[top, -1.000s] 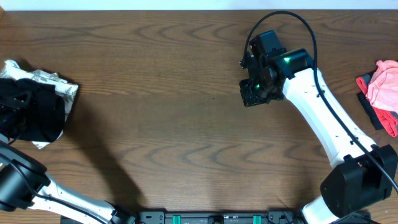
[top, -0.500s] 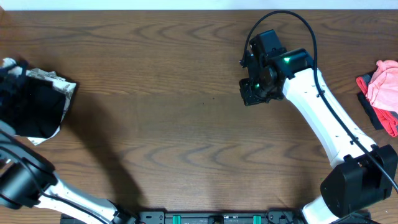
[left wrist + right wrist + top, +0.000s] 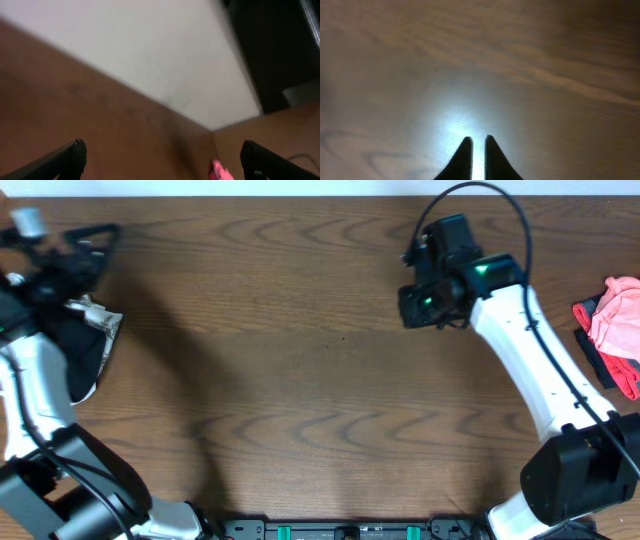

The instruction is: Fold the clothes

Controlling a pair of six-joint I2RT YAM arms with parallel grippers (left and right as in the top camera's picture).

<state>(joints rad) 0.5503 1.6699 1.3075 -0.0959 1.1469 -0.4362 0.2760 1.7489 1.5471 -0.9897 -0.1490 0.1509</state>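
Well, from overhead I can see both bundles at once, which neither wrist camera gives me. A dark garment (image 3: 85, 355) with a pale edge lies bunched at the far left of the table (image 3: 300, 380). A heap of pink clothes (image 3: 615, 320) on something darker sits at the far right edge, close beside the right forearm.

The left wrist view shows none of the dark garment. It looks across the brown table (image 3: 75, 100) to a pale wall (image 3: 150, 50), with the pink clothes (image 3: 220, 172) a small blurred spot low in the frame. That view does tell me the left gripper (image 3: 162, 160) has its fingers (image 3: 70, 155) spread wide with nothing between them, which the smeared overhead picture does not show.

The right wrist view shows only bare wood (image 3: 545, 50) under a bright glare. The right gripper (image 3: 476, 150) has its fingertips (image 3: 465, 155) drawn almost together, a thin slit between them, holding nothing.

As for pose, the left gripper (image 3: 85, 250) is motion-blurred in the top-left corner, beyond the dark garment, its white forearm crossing part of the garment. The right arm reaches up from the lower right, and the right gripper (image 3: 425, 305) points down at open table right of centre.
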